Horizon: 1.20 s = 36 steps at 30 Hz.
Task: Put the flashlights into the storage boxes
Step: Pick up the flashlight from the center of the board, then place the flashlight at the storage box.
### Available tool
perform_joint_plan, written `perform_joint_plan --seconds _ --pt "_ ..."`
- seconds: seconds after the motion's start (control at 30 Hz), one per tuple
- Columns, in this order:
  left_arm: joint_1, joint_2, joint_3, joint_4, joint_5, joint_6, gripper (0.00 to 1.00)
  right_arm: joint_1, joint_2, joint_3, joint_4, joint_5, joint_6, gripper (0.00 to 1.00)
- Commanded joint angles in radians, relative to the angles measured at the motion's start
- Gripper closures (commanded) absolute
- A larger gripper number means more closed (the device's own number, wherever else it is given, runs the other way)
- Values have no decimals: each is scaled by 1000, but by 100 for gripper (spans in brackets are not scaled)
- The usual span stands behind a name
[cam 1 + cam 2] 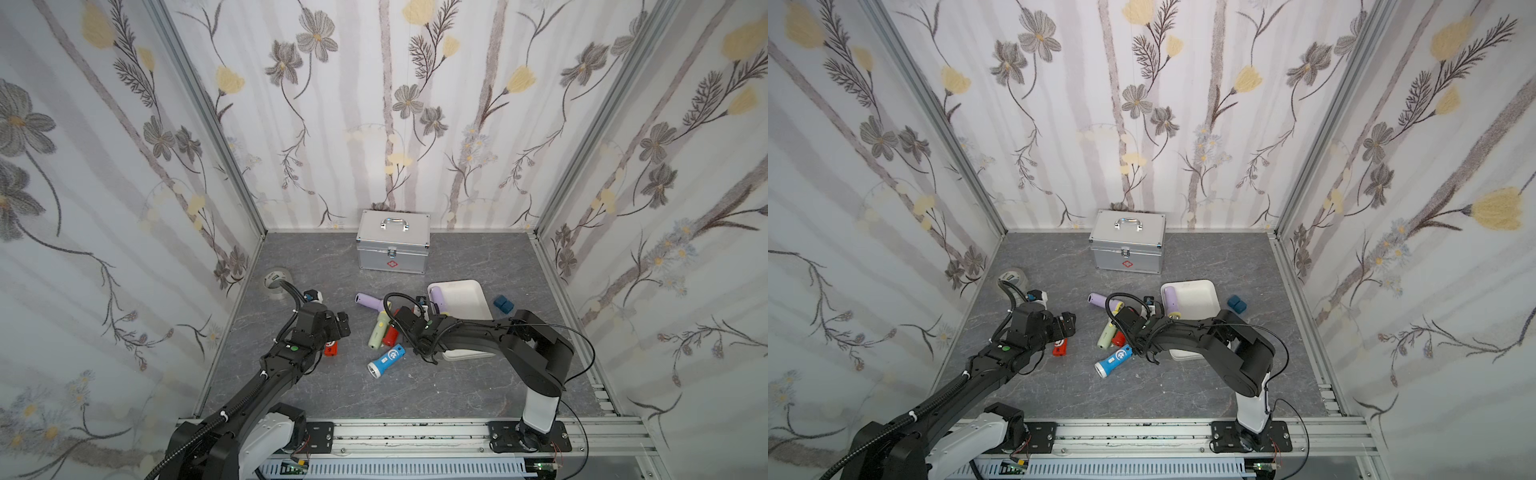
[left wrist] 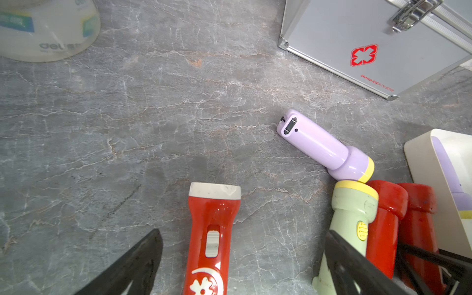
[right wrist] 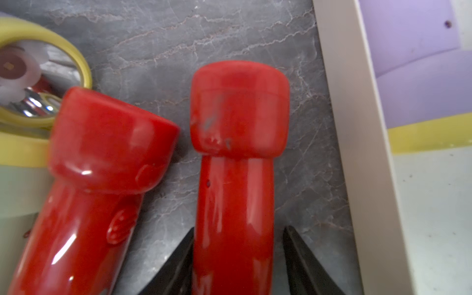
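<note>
Noted left claw [image 2: 244, 231] wide over white-capped red flashlight [image 2: 213, 229], lower centre. Found right claw [image 3: 238, 227] narrow astride plain red flashlight [image 3: 237, 153], one finger [image 3: 178, 260] touching, other clear.

Seven flashlights [image 1: 386, 359], one tray [image 1: 467, 297], one case [image 1: 392, 245]

Both top views look down from high up at the front, over the arm bases, toward the back wall. They show almost the same thing: the whole table [image 1: 415, 395]. The left wrist camera sits low, looking past the left claw [image 2: 242, 231] to the silver case [image 2: 370, 46]. The right wrist camera is very close behind the right claw [image 3: 238, 228]. Both wrist views share the red flashlight [image 3: 237, 166] next to the white tray [image 3: 357, 153].
</note>
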Motion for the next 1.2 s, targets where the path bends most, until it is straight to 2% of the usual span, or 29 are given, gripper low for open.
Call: perform_joint_plan --seconds 0.0,0.17,0.3,0.43,0.57,0.67,0.83,0.97,1.17 --pt "4 -5 15 -51 -74 -76 0 0 10 8 33 12 -8 56" --pt "10 -89 -1 -37 39 -226 0 3 -24 -4 52 0 -34 67" --pt "-14 -148 -14 16 102 -196 0 10 -78 -18 63 -3 -70 72" --pt "-88 -110 42 -18 90 -178 0 20 -184 -42 77 -15 -118 73" --pt "-202 3 96 31 74 -207 0 11 -337 -80 64 32 -201 73" --pt "-291 116 154 72 48 -223 0 -60 -459 -146 82 30 -304 72" --pt "-378 295 245 106 28 -224 0 -289 -580 -323 228 -170 -502 71" --pt "-393 362 272 105 26 -239 0 -435 -539 -369 258 -308 -597 70" --pt "-392 344 261 53 -34 -215 0 -522 -379 -272 245 -413 -673 68"
